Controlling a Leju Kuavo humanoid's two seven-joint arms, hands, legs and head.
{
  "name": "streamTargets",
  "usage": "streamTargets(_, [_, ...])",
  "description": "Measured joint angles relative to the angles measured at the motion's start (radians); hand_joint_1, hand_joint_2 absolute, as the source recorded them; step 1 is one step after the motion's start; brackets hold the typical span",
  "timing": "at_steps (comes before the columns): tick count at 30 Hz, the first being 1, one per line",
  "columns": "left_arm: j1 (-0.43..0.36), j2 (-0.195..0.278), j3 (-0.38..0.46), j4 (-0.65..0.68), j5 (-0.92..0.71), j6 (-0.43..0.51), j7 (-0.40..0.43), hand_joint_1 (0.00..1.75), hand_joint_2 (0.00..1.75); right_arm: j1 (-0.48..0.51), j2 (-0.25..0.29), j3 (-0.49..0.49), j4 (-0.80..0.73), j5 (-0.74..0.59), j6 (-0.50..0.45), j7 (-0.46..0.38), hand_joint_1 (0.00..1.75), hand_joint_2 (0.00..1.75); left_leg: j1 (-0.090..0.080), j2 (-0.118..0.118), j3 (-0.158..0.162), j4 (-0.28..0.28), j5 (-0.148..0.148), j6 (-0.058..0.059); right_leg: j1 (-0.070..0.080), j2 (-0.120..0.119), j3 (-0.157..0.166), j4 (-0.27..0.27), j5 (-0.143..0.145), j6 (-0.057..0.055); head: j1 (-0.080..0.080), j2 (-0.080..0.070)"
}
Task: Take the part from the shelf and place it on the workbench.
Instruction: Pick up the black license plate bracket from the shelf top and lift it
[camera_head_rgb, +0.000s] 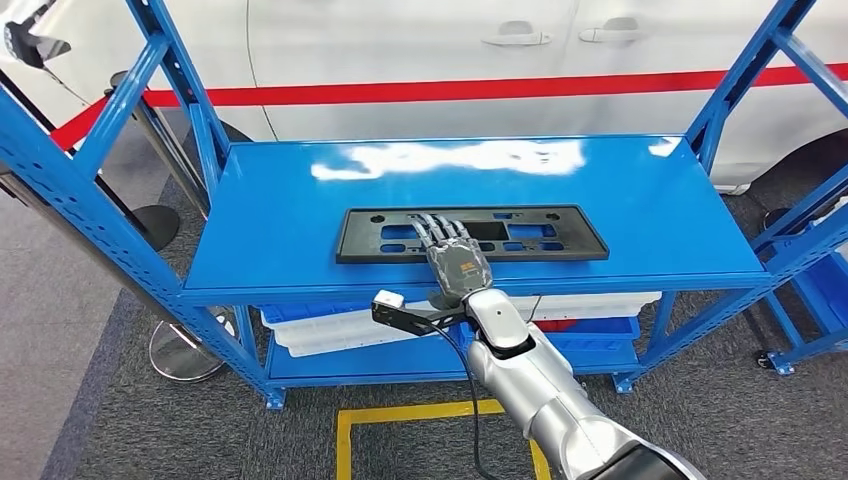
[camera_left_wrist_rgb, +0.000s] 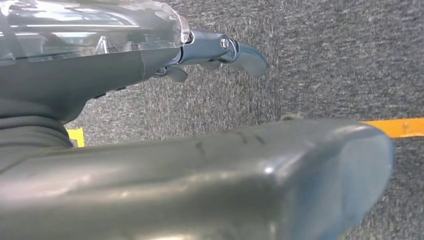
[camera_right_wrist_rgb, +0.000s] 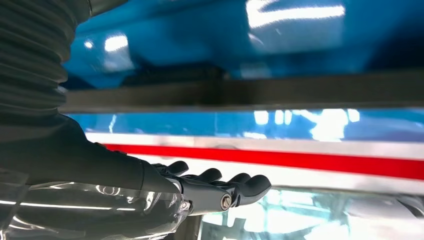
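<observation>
The black plastic panel (camera_head_rgb: 471, 233) lay flat on the blue shelf (camera_head_rgb: 280, 215). White bins (camera_head_rgb: 330, 332) sat below. My right hand (camera_head_rgb: 452, 256) rested on the panel, fingers (camera_head_rgb: 432, 230) extended, grasping nothing. My left hand (camera_left_wrist_rgb: 215, 50) hung over carpet, released.

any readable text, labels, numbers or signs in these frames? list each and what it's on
None can be read.
Right hand: an orange patch on its back, too small and blurred to tell whether it holds text.
Black part on the blue shelf: no lettering visible.
White car behind the shelf: a red stripe, no words.
Floor: yellow tape line, a marking without text.
</observation>
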Motion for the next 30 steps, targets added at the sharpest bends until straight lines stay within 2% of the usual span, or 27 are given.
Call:
streamTargets(1, [-0.001, -0.001, 0.001, 0.000, 0.005, 0.003, 0.001, 0.00, 0.00, -0.011, 0.007, 0.000, 0.009, -0.003, 0.001, -0.005, 0.00, 1.75, -0.001, 0.000, -0.001, 0.001, -0.001, -0.005, 0.003, 0.000, 0.019, -0.042, 0.011, -0.004, 0.000, 0.000])
streamTargets(2, [-0.001, -0.002, 0.001, 0.000, 0.008, 0.005, 0.001, 0.00, 0.00, -0.020, 0.014, -0.001, 0.019, -0.005, 0.002, -0.008, 0.00, 1.75, -0.002, 0.000, -0.002, 0.001, 0.000, -0.010, 0.006, 0.000, 0.026, -0.059, 0.012, -0.007, 0.000, 0.000])
streamTargets(4, [0.000, -0.004, 0.002, 0.000, 0.014, 0.008, 0.001, 0.00, 0.00, -0.036, 0.024, -0.001, 0.038, -0.007, 0.005, -0.013, 0.00, 1.75, -0.002, 0.000, -0.002, -0.002, 0.001, -0.022, 0.007, 0.001, 0.026, -0.063, 0.015, -0.015, 0.000, 0.000])
streamTargets(6, [0.001, -0.005, 0.003, 0.000, 0.019, 0.011, 0.001, 0.00, 0.00, -0.050, 0.035, -0.001, 0.054, -0.008, 0.008, -0.015, 0.00, 1.75, 0.000, 0.000, -0.012, 0.020, -0.016, -0.031, 0.003, -0.001, 0.029, -0.071, 0.020, -0.028, 0.000, 0.000])
streamTargets(7, [0.001, -0.005, 0.004, 0.000, 0.022, 0.012, 0.000, 0.00, 0.00, -0.059, 0.042, -0.001, 0.062, -0.008, 0.011, -0.015, 0.00, 1.75, 0.000, 0.000, -0.030, 0.061, -0.042, -0.035, 0.001, -0.002, 0.030, -0.075, 0.023, -0.034, 0.000, 0.000])
streamTargets(9, [0.002, -0.006, 0.005, 0.000, 0.024, 0.016, -0.001, 0.00, 0.00, -0.075, 0.052, -0.001, 0.082, -0.007, 0.019, -0.015, 0.00, 1.75, 0.002, 0.000, -0.088, 0.189, -0.105, -0.040, 0.002, -0.004, 0.030, -0.076, 0.023, -0.040, 0.000, 0.000])
streamTargets(10, [0.003, -0.006, 0.006, 0.000, 0.026, 0.016, -0.002, 0.00, 0.00, -0.081, 0.055, -0.001, 0.094, -0.007, 0.022, -0.014, 0.00, 1.75, 0.003, 0.000, -0.116, 0.249, -0.127, -0.043, 0.003, -0.004, 0.030, -0.075, 0.022, -0.041, 0.000, 0.000])
streamTargets(11, [0.004, -0.006, 0.006, 0.000, 0.027, 0.017, -0.002, 0.00, 0.00, -0.086, 0.057, -0.001, 0.105, -0.006, 0.026, -0.012, 0.00, 1.75, 0.004, 0.001, -0.131, 0.278, -0.130, -0.045, 0.004, -0.004, 0.030, -0.075, 0.022, -0.042, 0.000, 0.000])
streamTargets(12, [0.005, -0.006, 0.006, 0.000, 0.028, 0.018, -0.002, 0.00, 0.00, -0.093, 0.060, -0.001, 0.117, -0.004, 0.030, -0.008, 0.00, 1.75, 0.004, 0.001, -0.128, 0.271, -0.115, -0.046, 0.004, -0.004, 0.030, -0.073, 0.021, -0.041, 0.000, 0.000])
streamTargets(13, [0.006, -0.006, 0.007, 0.000, 0.030, 0.019, -0.003, 0.00, 0.00, -0.100, 0.064, -0.001, 0.127, -0.001, 0.034, -0.004, 0.00, 1.75, 0.005, 0.001, -0.105, 0.224, -0.084, -0.046, 0.004, -0.003, 0.030, -0.071, 0.020, -0.040, 0.000, 0.000])
streamTargets(15, [0.006, -0.006, 0.008, 0.000, 0.032, 0.021, -0.004, 0.00, 0.00, -0.120, 0.072, -0.001, 0.146, 0.006, 0.043, 0.006, 0.00, 1.75, 0.005, 0.002, -0.039, 0.085, -0.024, -0.042, 0.005, -0.001, 0.028, -0.062, 0.015, -0.033, 0.000, 0.000])
streamTargets(16, [0.005, -0.006, 0.008, 0.000, 0.033, 0.022, -0.005, 0.00, 0.00, -0.130, 0.075, -0.001, 0.156, 0.010, 0.049, 0.011, 0.00, 1.75, 0.004, 0.001, -0.016, 0.038, -0.010, -0.037, 0.007, 0.000, 0.026, -0.058, 0.013, -0.028, 0.000, 0.000])
streamTargets(17, [0.004, -0.006, 0.008, 0.000, 0.035, 0.023, -0.006, 0.00, 0.00, -0.140, 0.078, 0.000, 0.166, 0.013, 0.055, 0.014, 0.00, 1.75, 0.002, 0.001, -0.005, 0.013, -0.007, -0.032, 0.009, 0.000, 0.024, -0.056, 0.012, -0.024, 0.000, 0.000])
streamTargets(20, [0.004, -0.009, 0.009, 0.000, 0.040, 0.026, -0.007, 0.00, 0.00, -0.161, 0.086, 0.001, 0.193, 0.016, 0.069, 0.021, 0.00, 1.75, 0.002, -0.002, -0.004, 0.006, -0.004, -0.016, 0.009, -0.001, 0.022, -0.055, 0.011, -0.009, 0.000, 0.000])
streamTargets(21, [0.004, -0.011, 0.009, 0.000, 0.040, 0.027, -0.007, 0.00, 0.00, -0.167, 0.088, 0.002, 0.199, 0.016, 0.071, 0.022, 0.00, 1.75, 0.005, -0.001, -0.003, 0.002, -0.001, -0.009, 0.008, -0.001, 0.016, -0.042, 0.001, -0.004, 0.000, 0.000])
streamTargets(23, [0.003, -0.013, 0.010, 0.000, 0.041, 0.030, -0.007, 0.00, 0.00, -0.175, 0.089, 0.003, 0.210, 0.017, 0.073, 0.023, 0.00, 1.75, 0.007, 0.000, -0.002, -0.003, 0.003, 0.000, 0.004, -0.001, -0.023, 0.042, -0.049, 0.006, 0.000, 0.000])
streamTargets(25, [0.004, -0.013, 0.012, 0.000, 0.043, 0.033, -0.006, 0.00, 0.00, -0.178, 0.089, 0.005, 0.224, 0.017, 0.076, 0.023, 0.00, 1.75, 0.007, 0.000, -0.003, -0.004, 0.004, 0.004, 0.001, -0.001, -0.088, 0.178, -0.107, 0.015, 0.000, 0.000])
streamTargets(26, [0.004, -0.013, 0.013, 0.000, 0.044, 0.035, -0.005, 0.00, 0.00, -0.177, 0.089, 0.007, 0.231, 0.016, 0.079, 0.023, 0.00, 1.75, 0.007, 0.000, -0.003, -0.003, 0.003, 0.004, 0.000, -0.001, -0.111, 0.222, -0.116, 0.017, 0.000, 0.000])
streamTargets(27, [0.005, -0.014, 0.015, 0.000, 0.046, 0.037, -0.003, 0.00, 0.00, -0.178, 0.089, 0.011, 0.238, 0.013, 0.084, 0.024, 0.00, 1.75, 0.007, -0.001, -0.003, -0.003, 0.003, 0.003, 0.000, -0.001, -0.116, 0.229, -0.106, 0.017, 0.000, 0.000])
streamTargets(28, [0.005, -0.014, 0.016, 0.000, 0.049, 0.039, -0.001, 0.00, 0.00, -0.179, 0.090, 0.016, 0.242, 0.011, 0.089, 0.025, 0.40, 1.75, 0.007, -0.002, -0.002, -0.002, 0.002, 0.002, 0.000, -0.001, -0.102, 0.195, -0.079, 0.015, 0.000, 0.000])
streamTargets(30, [0.004, -0.016, 0.019, 0.000, 0.054, 0.044, 0.001, 0.00, 0.00, -0.188, 0.091, 0.031, 0.250, 0.003, 0.102, 0.032, 1.20, 1.75, 0.005, -0.003, -0.001, 0.001, -0.001, -0.002, 0.002, -0.001, -0.037, 0.056, -0.010, 0.006, 0.000, 0.000])
